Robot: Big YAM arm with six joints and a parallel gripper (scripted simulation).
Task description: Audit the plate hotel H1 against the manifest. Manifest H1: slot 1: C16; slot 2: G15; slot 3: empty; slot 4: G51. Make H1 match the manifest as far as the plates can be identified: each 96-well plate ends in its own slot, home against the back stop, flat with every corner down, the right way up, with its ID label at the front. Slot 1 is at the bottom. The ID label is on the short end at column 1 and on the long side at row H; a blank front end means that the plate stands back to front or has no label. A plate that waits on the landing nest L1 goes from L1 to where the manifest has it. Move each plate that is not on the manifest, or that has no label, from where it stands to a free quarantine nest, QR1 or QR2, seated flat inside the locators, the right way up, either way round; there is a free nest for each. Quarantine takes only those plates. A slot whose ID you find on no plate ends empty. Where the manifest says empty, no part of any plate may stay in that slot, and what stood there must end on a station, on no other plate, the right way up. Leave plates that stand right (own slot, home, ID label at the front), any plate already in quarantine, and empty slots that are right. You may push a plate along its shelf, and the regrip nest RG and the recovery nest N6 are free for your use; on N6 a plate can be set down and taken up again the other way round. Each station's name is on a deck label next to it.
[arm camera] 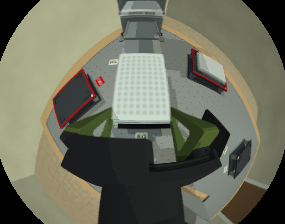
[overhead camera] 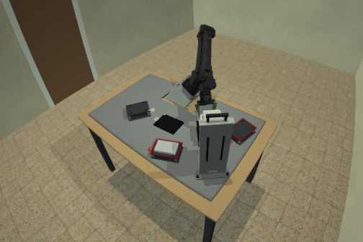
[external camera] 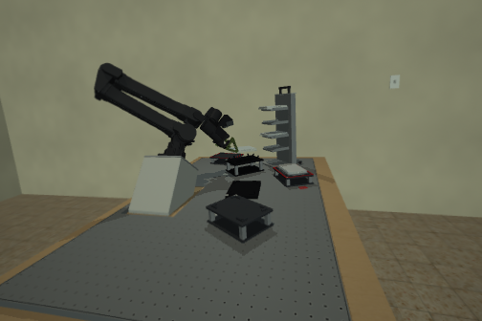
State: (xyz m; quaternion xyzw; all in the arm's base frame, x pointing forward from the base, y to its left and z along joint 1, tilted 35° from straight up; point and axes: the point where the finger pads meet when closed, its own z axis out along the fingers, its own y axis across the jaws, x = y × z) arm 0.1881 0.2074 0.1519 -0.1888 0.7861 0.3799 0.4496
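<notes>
My gripper point(overhead camera: 206, 107) point(external camera: 232, 146) point(arm camera: 141, 110) is shut on a white 96-well plate point(external camera: 247, 149) point(arm camera: 142, 85), one finger along each long side, wells up. The plate hangs roughly level, a little above a black nest point(external camera: 245, 161). No ID can be read on its near end. The hotel H1 point(overhead camera: 214, 150) point(external camera: 286, 127) stands beyond it; its shelves show from the side in the exterior view, but which hold plates is too small to tell. A white plate point(overhead camera: 166, 147) point(external camera: 292, 169) point(arm camera: 211, 67) sits on one red-rimmed quarantine nest.
The other red-rimmed nest point(overhead camera: 243, 129) point(external camera: 227, 156) point(arm camera: 74, 99) is bare. A dark raised nest point(overhead camera: 137, 109) point(external camera: 239, 210) point(arm camera: 240, 157) and a low black pad point(overhead camera: 168, 124) point(external camera: 244, 189) stand on the other side of the deck. The hotel is a tall obstacle.
</notes>
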